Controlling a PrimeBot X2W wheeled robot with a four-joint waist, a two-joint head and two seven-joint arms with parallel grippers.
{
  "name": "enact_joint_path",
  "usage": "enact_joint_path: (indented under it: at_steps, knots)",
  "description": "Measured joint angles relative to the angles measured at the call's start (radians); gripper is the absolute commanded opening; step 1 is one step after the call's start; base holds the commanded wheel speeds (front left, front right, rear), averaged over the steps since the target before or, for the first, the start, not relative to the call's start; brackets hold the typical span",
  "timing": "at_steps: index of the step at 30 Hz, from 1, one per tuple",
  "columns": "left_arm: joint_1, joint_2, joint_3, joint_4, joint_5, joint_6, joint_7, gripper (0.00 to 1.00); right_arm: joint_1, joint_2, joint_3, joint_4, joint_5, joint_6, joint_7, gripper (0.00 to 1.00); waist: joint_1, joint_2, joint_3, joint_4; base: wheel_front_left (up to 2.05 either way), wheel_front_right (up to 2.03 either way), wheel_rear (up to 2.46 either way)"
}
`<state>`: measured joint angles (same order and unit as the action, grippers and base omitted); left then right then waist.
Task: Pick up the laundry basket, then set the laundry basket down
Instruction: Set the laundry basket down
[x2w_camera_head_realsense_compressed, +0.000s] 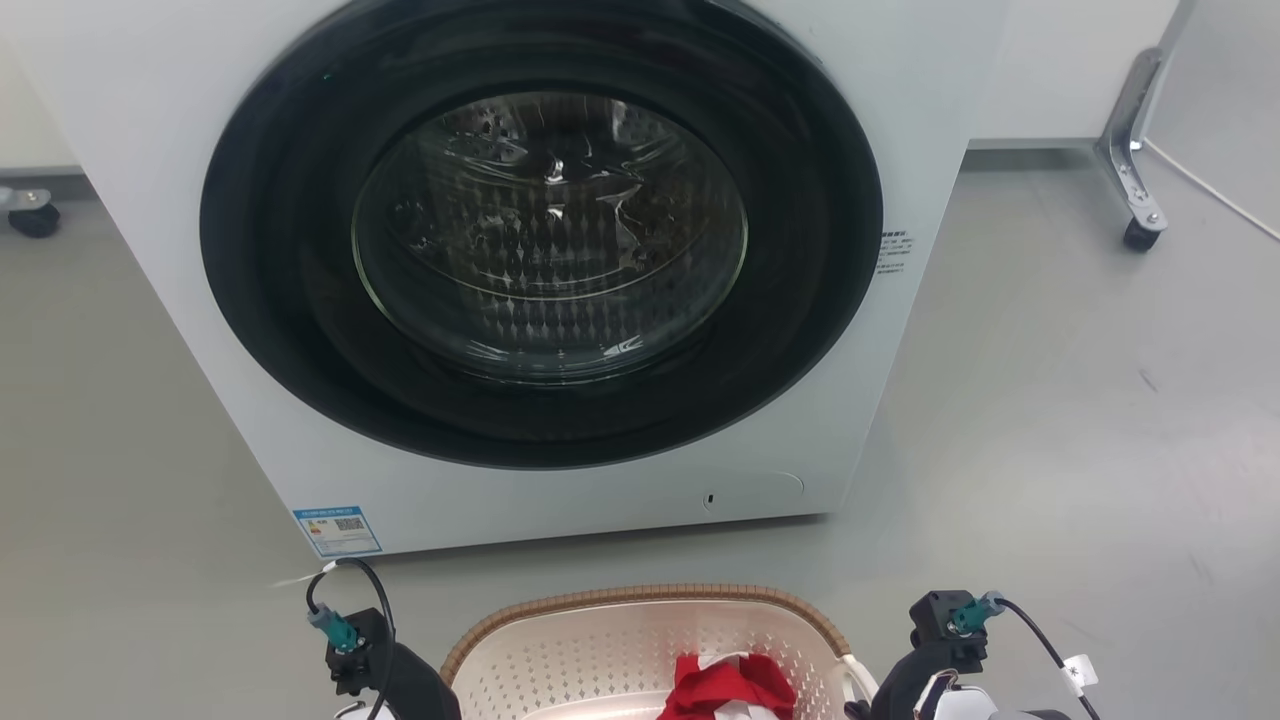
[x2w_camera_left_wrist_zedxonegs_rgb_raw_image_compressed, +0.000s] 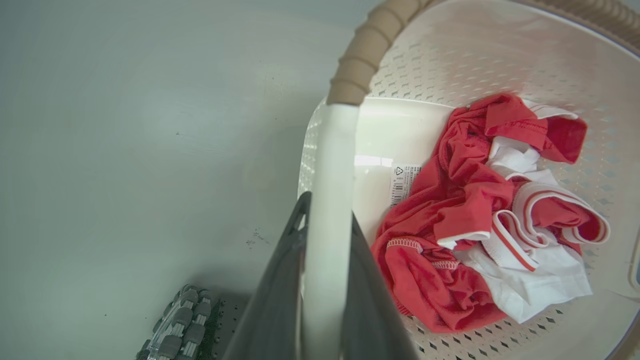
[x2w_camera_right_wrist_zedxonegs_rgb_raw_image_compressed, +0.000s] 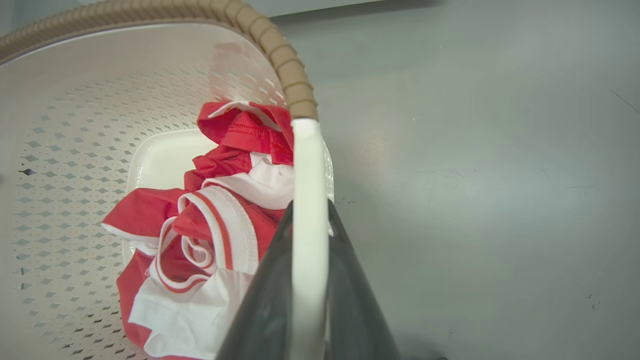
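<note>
Grasp done, I'd say: left gripper (x2w_camera_left_wrist_zedxonegs_rgb_raw_image_compressed: 328, 212) and right gripper (x2w_camera_right_wrist_zedxonegs_rgb_raw_image_compressed: 310, 214) each pinch a white handle (x2w_camera_left_wrist_zedxonegs_rgb_raw_image_compressed: 332, 150), the laundry basket (x2w_camera_head_realsense_compressed: 640, 596) between them; lift unclear, set-down remains

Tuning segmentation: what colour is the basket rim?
Tan-brown, ribbed rim; best in right wrist view.

A white washing machine (x2w_camera_head_realsense_compressed: 150, 200) stands on the grey floor (x2w_camera_head_realsense_compressed: 1050, 420), its round dark-rimmed door (x2w_camera_head_realsense_compressed: 280, 250) shut over a glass window (x2w_camera_head_realsense_compressed: 550, 230) through which the steel drum shows. A blue label (x2w_camera_head_realsense_compressed: 337, 530) sits at the lower left corner of its front and a small flap (x2w_camera_head_realsense_compressed: 752, 492) at the lower right. Off to the right a metal leg (x2w_camera_head_realsense_compressed: 1130, 140) ends in a black caster (x2w_camera_head_realsense_compressed: 1140, 235) with a white cable (x2w_camera_head_realsense_compressed: 1215, 190) just beside it, and some red and white clothing (x2w_camera_left_wrist_zedxonegs_rgb_raw_image_compressed: 465, 200) lies crumpled.
</note>
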<state>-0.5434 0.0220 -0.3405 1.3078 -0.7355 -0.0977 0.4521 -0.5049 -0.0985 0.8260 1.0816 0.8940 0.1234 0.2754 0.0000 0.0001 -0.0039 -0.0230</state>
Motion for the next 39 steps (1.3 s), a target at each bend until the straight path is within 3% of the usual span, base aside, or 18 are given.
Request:
enact_joint_path:
  at_steps: [15,39]
  knots:
    - [-0.045,-0.002,-0.009,-0.035,0.004,0.01,-0.093,0.0,-0.067,-0.01,0.009,0.0,-0.017,0.0,-0.117,0.0,0.0001,0.0001,0.143,-0.005,0.0,0.0,0.0]
    - [-0.227,-0.005,-0.02,-0.097,0.035,0.035,-0.243,0.0,-0.288,-0.037,0.023,0.017,-0.087,0.0,-0.295,0.0,0.0002,0.0001,0.508,0.011,0.0,0.0,0.0]
